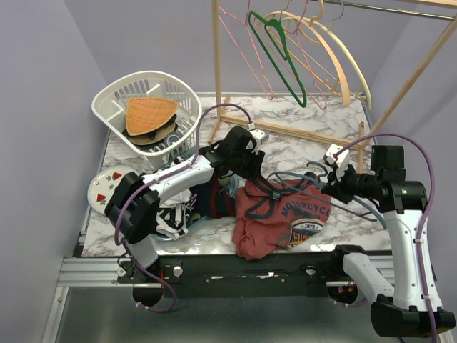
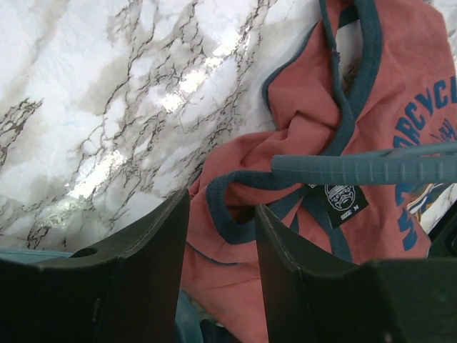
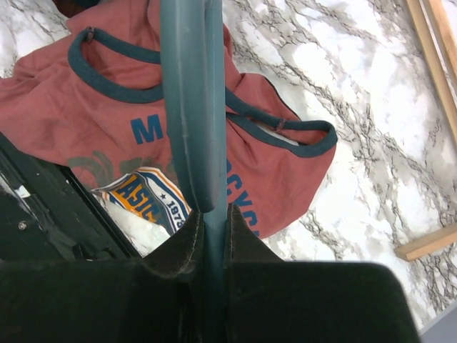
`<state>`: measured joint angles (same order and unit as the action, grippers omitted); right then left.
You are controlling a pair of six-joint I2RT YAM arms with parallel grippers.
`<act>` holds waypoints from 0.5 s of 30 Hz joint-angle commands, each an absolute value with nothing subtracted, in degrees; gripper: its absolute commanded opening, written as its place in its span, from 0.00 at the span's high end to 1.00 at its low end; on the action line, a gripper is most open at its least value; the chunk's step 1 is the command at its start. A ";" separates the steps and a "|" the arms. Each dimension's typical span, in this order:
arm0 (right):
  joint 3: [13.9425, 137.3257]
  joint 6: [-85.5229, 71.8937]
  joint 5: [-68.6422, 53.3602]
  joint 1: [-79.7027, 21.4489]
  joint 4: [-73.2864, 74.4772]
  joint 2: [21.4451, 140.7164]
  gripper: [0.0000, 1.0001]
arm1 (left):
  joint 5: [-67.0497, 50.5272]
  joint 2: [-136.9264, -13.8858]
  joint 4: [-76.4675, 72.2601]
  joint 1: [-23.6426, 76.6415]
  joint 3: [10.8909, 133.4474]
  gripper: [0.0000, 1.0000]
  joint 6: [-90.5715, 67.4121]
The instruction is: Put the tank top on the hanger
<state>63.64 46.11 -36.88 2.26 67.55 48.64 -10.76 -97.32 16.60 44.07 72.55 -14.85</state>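
Observation:
The maroon tank top [image 1: 282, 218] lies crumpled at the table's near middle, navy lettering up. It also shows in the left wrist view [image 2: 307, 93] and the right wrist view [image 3: 71, 107]. The slate-blue hanger [image 1: 293, 184] lies across the top's upper edge; one arm of it shows in the left wrist view [image 2: 364, 168]. My right gripper [image 1: 334, 187] is shut on the hanger [image 3: 189, 107], its jaws [image 3: 213, 211] pinching the bar. My left gripper [image 1: 253, 168] is open at the top's left shoulder, with maroon fabric and navy trim between its jaws [image 2: 223, 204].
A white basket [image 1: 187, 93] with woven items stands at the back left. A strawberry-patterned plate [image 1: 100, 187] and a black-and-white striped garment [image 1: 171, 218] lie at the left. A wooden rack [image 1: 216, 64] at the back carries a green hanger [image 1: 280, 53] and cream hangers [image 1: 343, 61].

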 commanded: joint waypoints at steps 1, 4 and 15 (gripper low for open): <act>63.11 47.28 -40.43 2.81 66.88 49.22 0.99 | -8.00 -99.23 20.56 45.09 74.71 0.53 -13.63; 62.93 47.72 -41.22 2.81 66.88 50.01 0.99 | -7.56 -100.28 21.71 45.17 75.67 0.58 -13.19; 63.02 48.60 -43.24 2.81 67.41 51.68 0.99 | -11.07 -101.69 22.68 45.18 77.08 0.77 -12.48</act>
<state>63.51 47.64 -40.64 2.37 67.48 51.48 -9.52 -101.38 21.39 44.95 75.53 -13.47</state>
